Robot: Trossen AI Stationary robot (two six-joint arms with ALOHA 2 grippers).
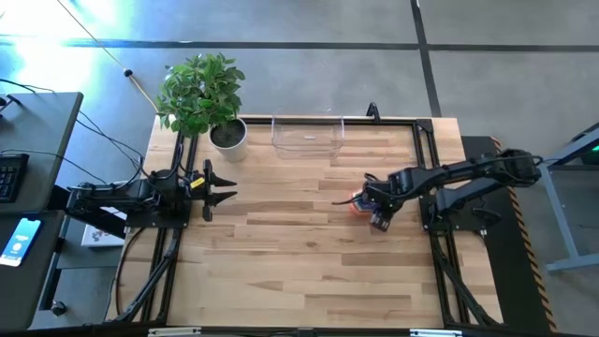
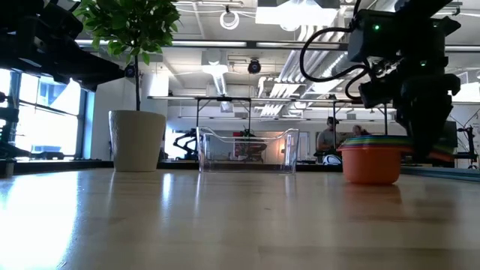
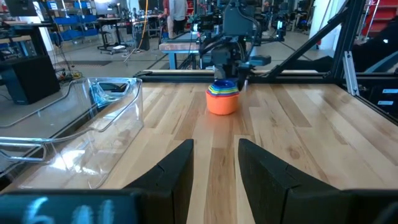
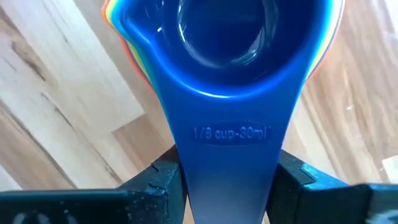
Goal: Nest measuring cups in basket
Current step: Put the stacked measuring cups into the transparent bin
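- The wooden table [image 1: 299, 271] carries everything, with a potted plant [image 1: 208, 98] at its far left corner.
- The clear basket [image 1: 307, 133] sits at the far edge, middle of the table, just right of the plant; nothing shows inside it.
- The left gripper [image 1: 223, 188] waits at the table's left side, fingers spread apart and holding nothing.
- The right gripper [image 4: 227, 177] reaches in right of centre, closing around the handles of the stack.
- The measuring cups [image 3: 222, 98] stand nested on the table, well apart from the basket: orange outermost, blue cup [image 4: 227, 37] innermost on top.
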